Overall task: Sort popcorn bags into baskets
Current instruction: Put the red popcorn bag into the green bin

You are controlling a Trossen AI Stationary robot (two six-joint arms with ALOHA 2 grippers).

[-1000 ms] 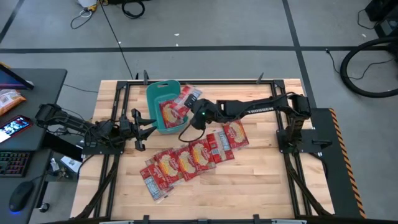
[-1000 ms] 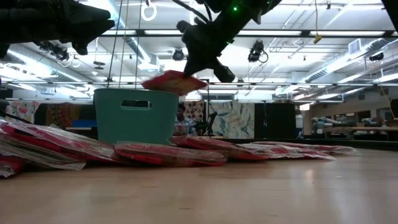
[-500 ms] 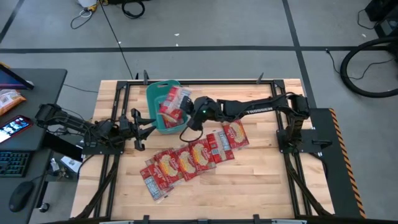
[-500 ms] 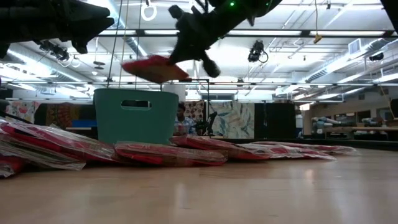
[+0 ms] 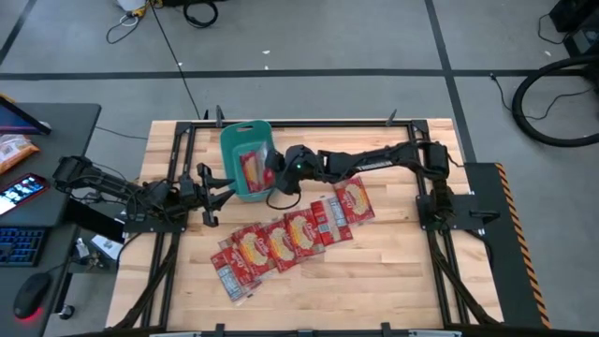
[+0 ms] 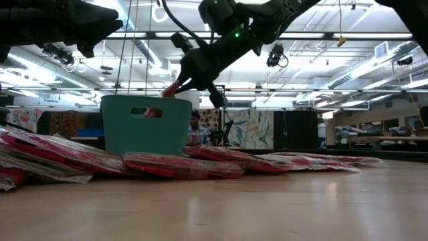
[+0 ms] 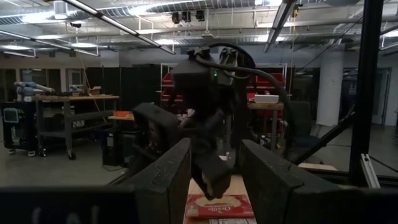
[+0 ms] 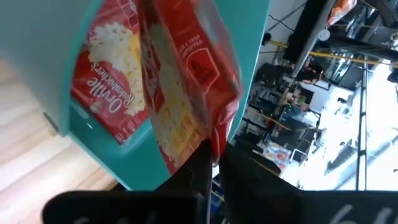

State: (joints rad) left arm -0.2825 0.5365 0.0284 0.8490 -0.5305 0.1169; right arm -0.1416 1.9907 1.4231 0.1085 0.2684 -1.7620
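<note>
Over the one teal basket [image 5: 233, 140], the right pincer [image 5: 271, 173] pinches a popcorn bag [image 8: 186, 93]; roughly seven remain outside.

The basket [image 5: 245, 159] is plain teal. The bags [image 5: 281, 241] are red with a yellow-orange popcorn picture in the middle and white-grey edges; one [image 8: 186, 93] shows white lettering. The table [image 5: 393, 271] is pale striped wood, the arms [image 5: 374, 161] dark.

Wooden table [image 5: 393, 262], desk [image 5: 56, 126], phone [image 5: 21, 190], keyboard [image 5: 17, 246], mouse [image 5: 31, 295]
</note>
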